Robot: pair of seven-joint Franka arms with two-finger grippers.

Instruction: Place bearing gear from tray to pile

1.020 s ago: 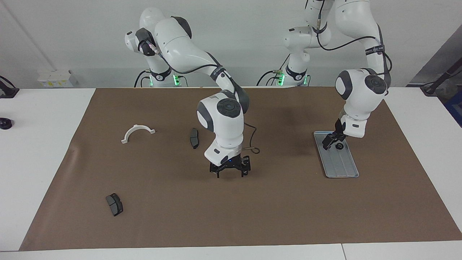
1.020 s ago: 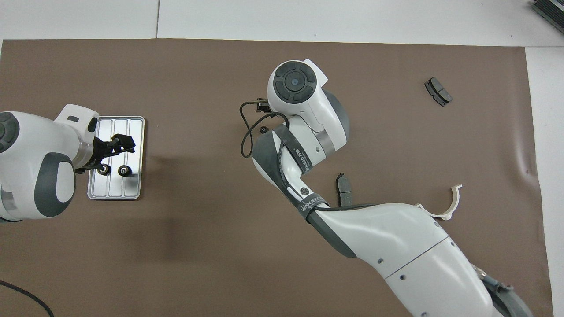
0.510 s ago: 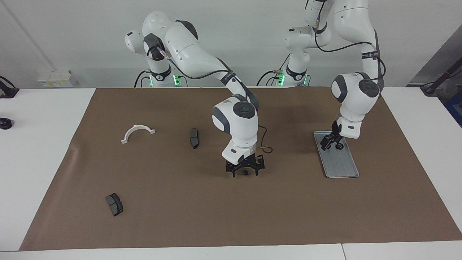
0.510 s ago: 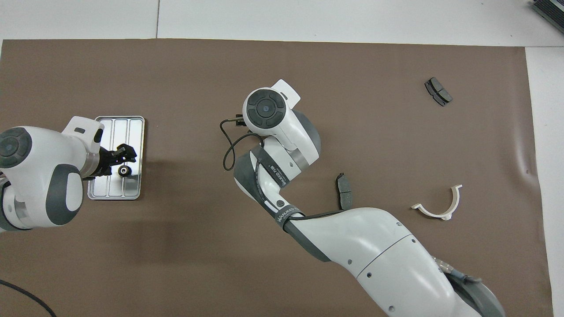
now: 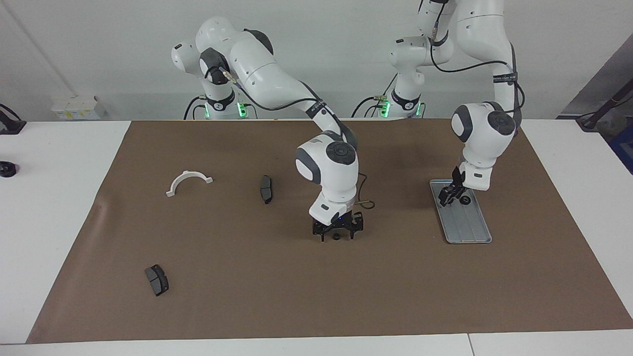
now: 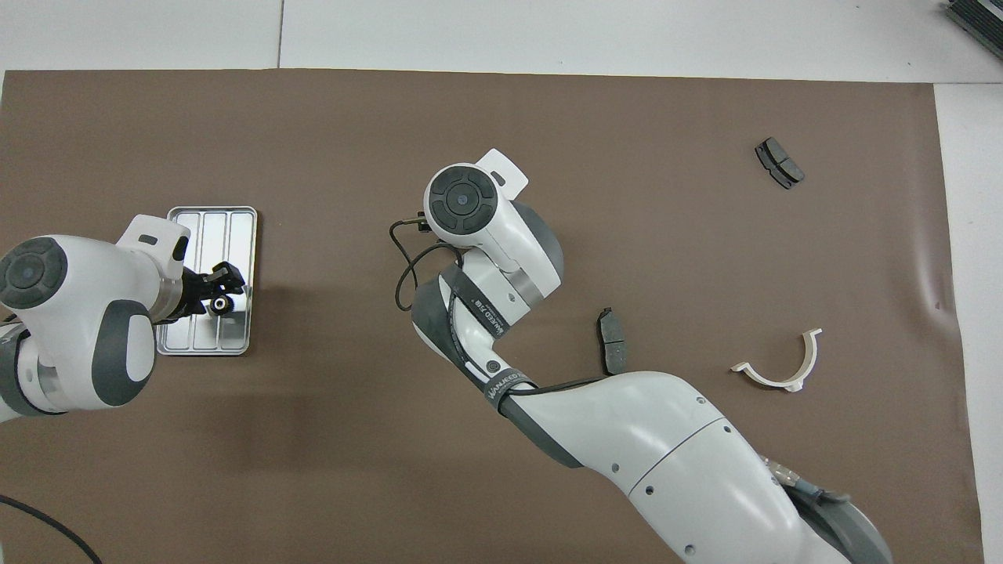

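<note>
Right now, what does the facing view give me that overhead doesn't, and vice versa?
Facing only: the right claw, open and low over the mat's middle, with a small dark gear under it; overhead, that arm's wrist hides both. Also both arm bases and a black object on the white table.
Overhead only: a dark ribbed object at the frame's corner.
Both: brown mat, tray with the left claw over it and a gear beside its tip, two brake pads, white half-ring.
</note>
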